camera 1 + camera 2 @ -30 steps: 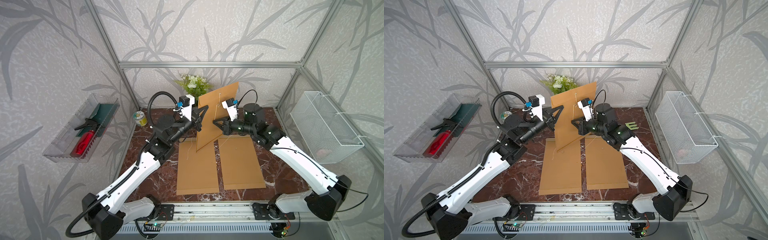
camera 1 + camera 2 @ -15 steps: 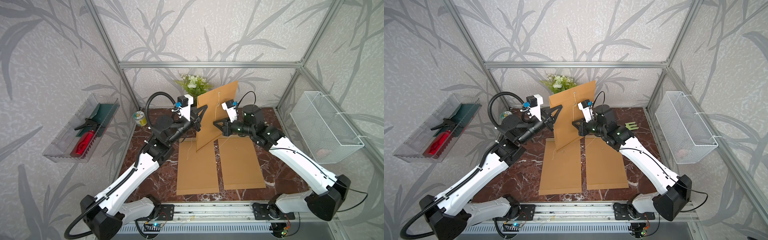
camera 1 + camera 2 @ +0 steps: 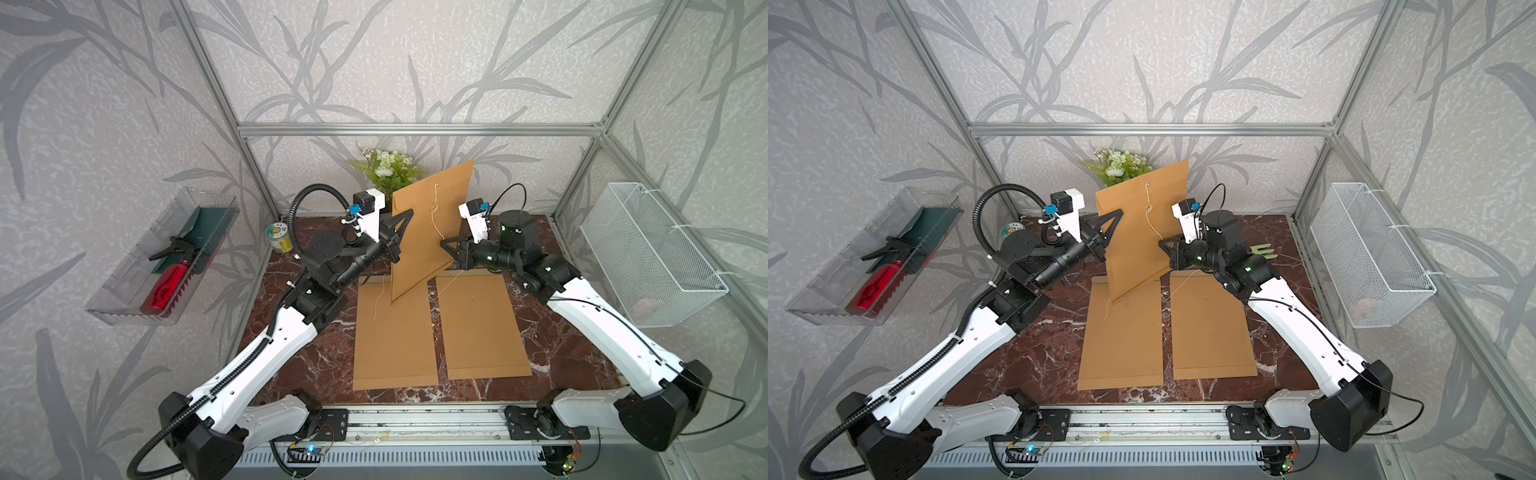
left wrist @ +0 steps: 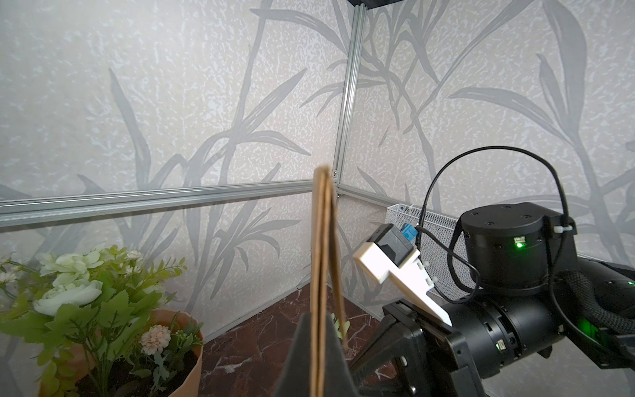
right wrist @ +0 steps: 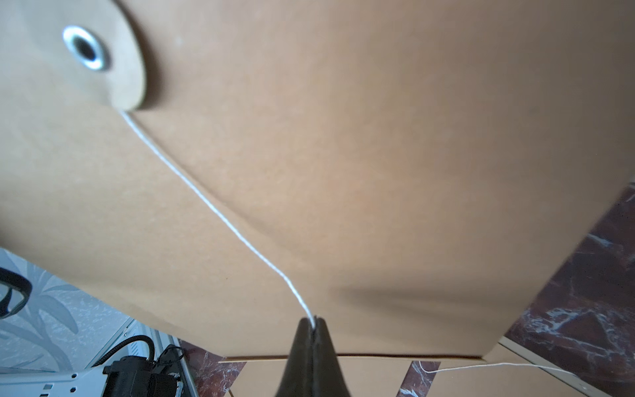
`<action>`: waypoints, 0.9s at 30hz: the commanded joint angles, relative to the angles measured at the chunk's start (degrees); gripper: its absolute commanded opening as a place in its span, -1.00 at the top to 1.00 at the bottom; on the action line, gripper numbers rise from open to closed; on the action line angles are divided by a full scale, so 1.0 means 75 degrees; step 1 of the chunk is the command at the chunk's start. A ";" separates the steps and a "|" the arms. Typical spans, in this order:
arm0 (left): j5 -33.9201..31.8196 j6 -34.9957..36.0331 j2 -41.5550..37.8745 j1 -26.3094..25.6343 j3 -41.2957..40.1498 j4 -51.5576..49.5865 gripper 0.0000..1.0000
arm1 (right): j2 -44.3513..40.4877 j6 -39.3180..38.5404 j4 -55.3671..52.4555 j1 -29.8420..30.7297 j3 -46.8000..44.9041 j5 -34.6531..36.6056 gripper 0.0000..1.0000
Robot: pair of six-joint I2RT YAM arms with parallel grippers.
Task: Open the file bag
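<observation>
A brown paper file bag (image 3: 428, 245) (image 3: 1133, 245) stands upright above the table, and both top views show it. My left gripper (image 3: 406, 215) (image 3: 1119, 214) is shut on its left edge; in the left wrist view the bag's edge (image 4: 321, 240) runs up from between the fingertips (image 4: 318, 318). My right gripper (image 3: 443, 242) (image 3: 1161, 242) is at the bag's front face, shut on the white closure string (image 5: 223, 213). That string leads from under the round button with a metal eyelet (image 5: 86, 51) to the right gripper's tips (image 5: 313, 320).
Two more brown file bags (image 3: 395, 332) (image 3: 482, 324) lie flat on the marble table under the raised one. A flower pot (image 3: 388, 168) and a small tin (image 3: 277, 235) stand at the back. A clear tray (image 3: 166, 257) hangs on the left wall and a wire basket (image 3: 648, 253) on the right.
My left arm has stayed almost still with the bag's edge. The right gripper keeps hold of the string and has moved a little to the right, drawing it aside.
</observation>
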 commanded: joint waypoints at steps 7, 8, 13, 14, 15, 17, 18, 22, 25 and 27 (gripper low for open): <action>-0.0050 0.0199 -0.0366 0.0039 0.0144 -0.0065 1.00 | -0.0282 0.0024 0.0125 -0.0568 0.0017 -0.0160 1.00; -0.0047 0.0191 -0.0383 0.0039 0.0139 -0.0078 1.00 | -0.0288 0.0003 0.0095 -0.0625 0.0040 -0.0162 1.00; -0.0020 0.0209 -0.0459 0.0039 0.0127 -0.0179 1.00 | -0.0339 -0.0023 0.0027 -0.0927 0.0133 -0.0240 1.00; 0.0008 0.0216 -0.0480 0.0039 0.0115 -0.0185 1.00 | -0.0347 -0.0034 0.0010 -0.0992 0.0157 -0.0265 1.00; 0.0024 0.0215 -0.0480 0.0039 0.0115 -0.0191 1.00 | -0.0353 -0.0046 -0.0007 -0.1047 0.0201 -0.0278 1.00; 0.0101 0.0215 -0.0494 0.0039 0.0115 -0.0238 1.00 | -0.0364 -0.0076 -0.0081 -0.1157 0.0328 -0.0346 1.00; 0.0134 0.0216 -0.0495 0.0039 0.0115 -0.0252 1.00 | -0.0375 -0.0102 -0.0111 -0.1203 0.0387 -0.0360 1.00; 0.0303 0.0214 -0.0502 0.0039 0.0063 -0.0358 1.00 | -0.0388 -0.0260 -0.0332 -0.1300 0.0763 -0.0441 1.00; 0.0396 0.0214 -0.0506 0.0039 -0.0034 -0.0410 1.00 | -0.0321 -0.0408 -0.0541 -0.1314 0.1135 -0.0516 1.00; 0.0474 0.0213 -0.0507 0.0039 -0.0089 -0.0464 1.00 | -0.0243 -0.0469 -0.0653 -0.1314 0.1358 -0.0590 1.00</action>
